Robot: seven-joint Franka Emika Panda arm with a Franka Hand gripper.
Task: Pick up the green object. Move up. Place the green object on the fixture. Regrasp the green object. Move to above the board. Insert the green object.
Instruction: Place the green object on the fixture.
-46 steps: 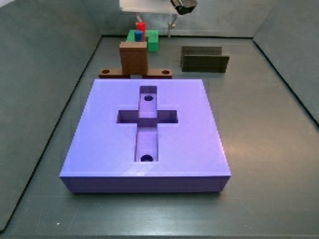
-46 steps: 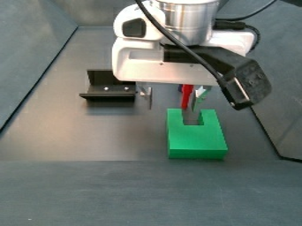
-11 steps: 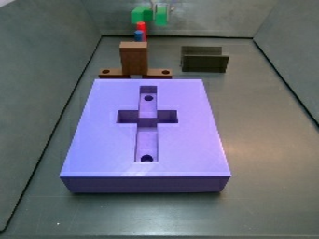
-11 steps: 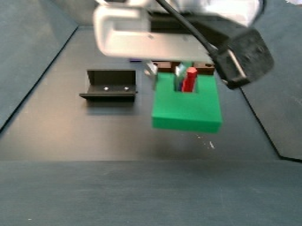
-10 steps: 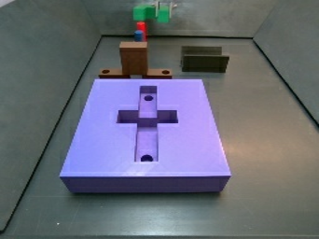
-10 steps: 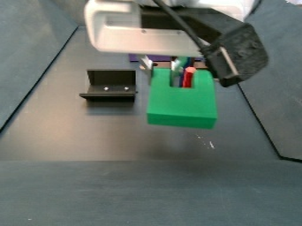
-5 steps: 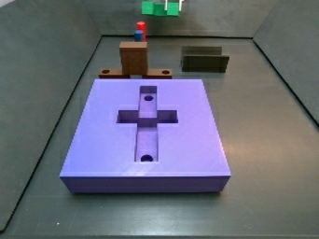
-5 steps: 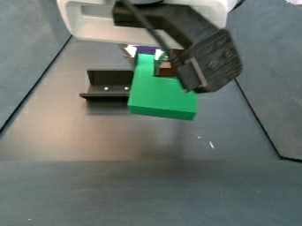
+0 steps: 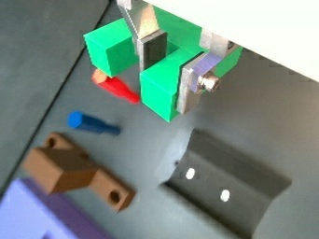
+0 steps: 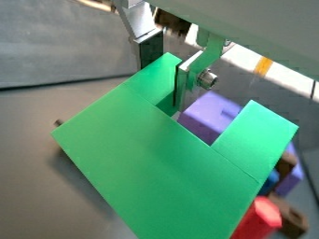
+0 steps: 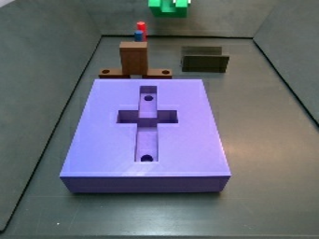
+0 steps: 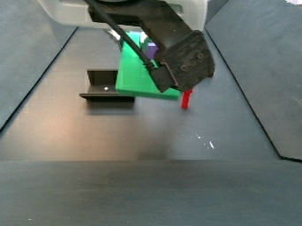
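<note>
The green object (image 9: 116,44) hangs in the air, one prong clamped between the silver fingers of my gripper (image 9: 171,78), which is shut on it. In a wrist view its broad green face (image 10: 149,163) fills the picture under the gripper (image 10: 169,77). In a side view the green object (image 12: 140,72) is tilted, just above and right of the fixture (image 12: 109,88); the fingers show partly below the gripper body. In a side view only its lower part (image 11: 171,5) shows at the top edge. The fixture (image 9: 230,177) lies below, beside the gripper. The purple board (image 11: 147,131) lies on the floor.
A red peg and a blue peg (image 11: 140,31) stand behind the brown wooden block (image 11: 132,58), left of the fixture (image 11: 203,60). The pegs (image 12: 186,95) and the brown block (image 9: 75,173) also show below the gripper. Dark walls close the floor on both sides.
The gripper lifted the green object off the floor, then carried it up and toward the fixture, tilting it. In a side view it has climbed almost out of frame.
</note>
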